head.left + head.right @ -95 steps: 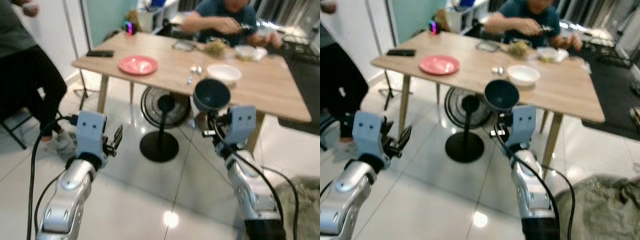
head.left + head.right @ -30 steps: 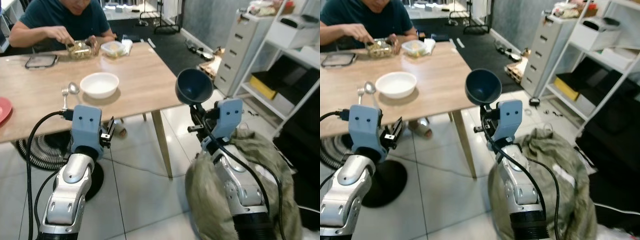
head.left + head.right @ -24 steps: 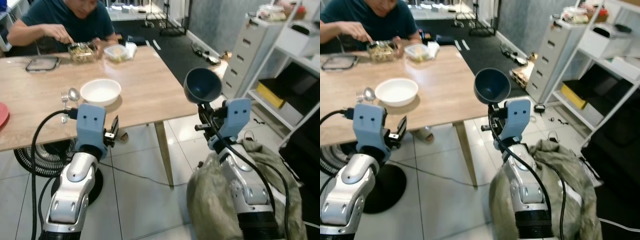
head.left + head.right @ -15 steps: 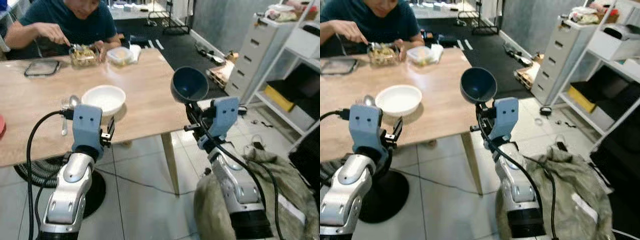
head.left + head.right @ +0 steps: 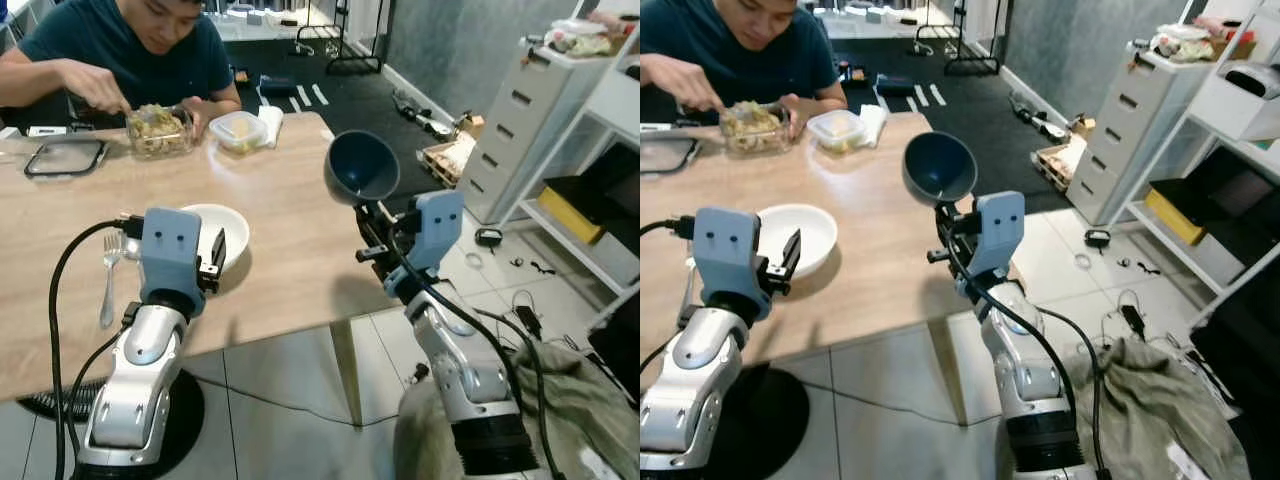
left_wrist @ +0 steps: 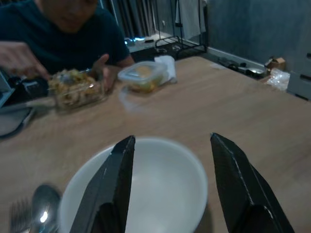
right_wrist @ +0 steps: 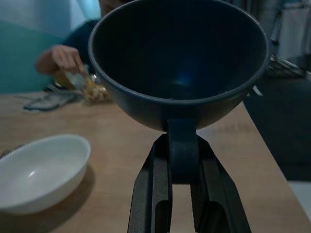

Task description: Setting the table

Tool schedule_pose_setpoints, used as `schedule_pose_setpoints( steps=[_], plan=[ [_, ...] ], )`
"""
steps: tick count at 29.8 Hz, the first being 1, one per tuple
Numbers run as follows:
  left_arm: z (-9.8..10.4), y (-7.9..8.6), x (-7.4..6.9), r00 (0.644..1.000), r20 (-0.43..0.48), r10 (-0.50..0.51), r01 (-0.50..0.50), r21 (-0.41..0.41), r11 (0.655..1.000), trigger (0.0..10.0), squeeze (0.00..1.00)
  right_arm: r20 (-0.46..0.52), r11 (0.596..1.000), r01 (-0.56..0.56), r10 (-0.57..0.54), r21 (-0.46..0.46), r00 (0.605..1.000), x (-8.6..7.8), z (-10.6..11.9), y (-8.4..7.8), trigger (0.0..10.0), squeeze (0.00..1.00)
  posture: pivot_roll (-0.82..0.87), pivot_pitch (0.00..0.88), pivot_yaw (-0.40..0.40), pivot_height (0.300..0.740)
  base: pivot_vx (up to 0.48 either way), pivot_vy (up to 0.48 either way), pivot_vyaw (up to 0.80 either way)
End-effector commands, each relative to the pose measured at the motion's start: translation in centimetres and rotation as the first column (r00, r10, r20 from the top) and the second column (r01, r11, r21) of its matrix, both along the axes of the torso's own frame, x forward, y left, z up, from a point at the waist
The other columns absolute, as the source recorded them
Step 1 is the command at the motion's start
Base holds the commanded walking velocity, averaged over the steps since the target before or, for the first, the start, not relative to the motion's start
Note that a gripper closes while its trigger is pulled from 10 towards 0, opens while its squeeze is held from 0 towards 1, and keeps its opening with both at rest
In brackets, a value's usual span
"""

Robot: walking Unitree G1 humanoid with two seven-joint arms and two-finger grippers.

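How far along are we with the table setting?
Done: a white bowl sits on the table with a fork beside it. In hand: the right gripper is shut on the handle of a dark blue bowl, held above the table's near edge. The left gripper is open over the white bowl. Left: set the blue bowl down.

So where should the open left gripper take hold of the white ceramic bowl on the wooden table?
On the near rim of the white ceramic bowl, coming down from above: it sits upright, so one finger goes inside and one outside. The left gripper already hangs open over it.
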State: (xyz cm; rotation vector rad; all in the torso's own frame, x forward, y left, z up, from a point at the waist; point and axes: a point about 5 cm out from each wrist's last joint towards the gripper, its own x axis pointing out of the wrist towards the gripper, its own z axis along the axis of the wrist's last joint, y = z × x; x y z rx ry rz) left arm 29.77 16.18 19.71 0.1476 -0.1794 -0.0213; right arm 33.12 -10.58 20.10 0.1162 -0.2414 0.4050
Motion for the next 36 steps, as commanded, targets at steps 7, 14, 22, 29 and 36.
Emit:
schedule_pose_setpoints(
  steps=[7,14,22,29,36],
  plan=[
    [0.2,-0.2,-0.2,1.000,0.020,-0.003,0.002,0.025,1.000,10.0,0.00,0.009,1.000,-0.007,0.007,-0.016,1.000,0.0,0.1,0.0,10.0,0.00,0.08,0.000,0.045,0.740,0.480,0.000,0.80],
    [0.0,-0.4,-0.1,1.000,0.015,-0.012,0.012,0.028,1.000,10.0,0.00,0.008,0.999,-0.021,0.021,0.026,1.000,0.0,0.3,-0.1,10.0,0.00,0.08,0.000,0.047,0.740,0.471,0.000,0.25],
    [-0.2,-0.6,0.1,1.000,-0.013,-0.024,0.025,0.031,0.999,10.0,0.00,0.007,0.999,-0.025,0.025,0.029,1.000,-0.1,0.3,-0.1,10.0,0.00,0.07,0.000,0.052,0.740,0.351,0.000,0.00],
    [-0.3,-1.1,-0.1,0.998,-0.017,-0.066,0.066,0.030,0.997,10.0,0.00,0.005,1.000,0.013,-0.013,0.020,1.000,0.1,0.2,-0.9,10.0,0.00,0.07,0.000,0.055,0.740,0.000,0.000,0.00],
    [-0.3,-1.1,-0.1,0.997,-0.019,-0.070,0.071,0.029,0.997,10.0,0.00,0.004,1.000,0.021,-0.021,0.017,1.000,0.1,0.2,-1.0,10.0,0.00,0.07,0.000,0.058,0.740,0.000,0.000,0.00]
  ],
)
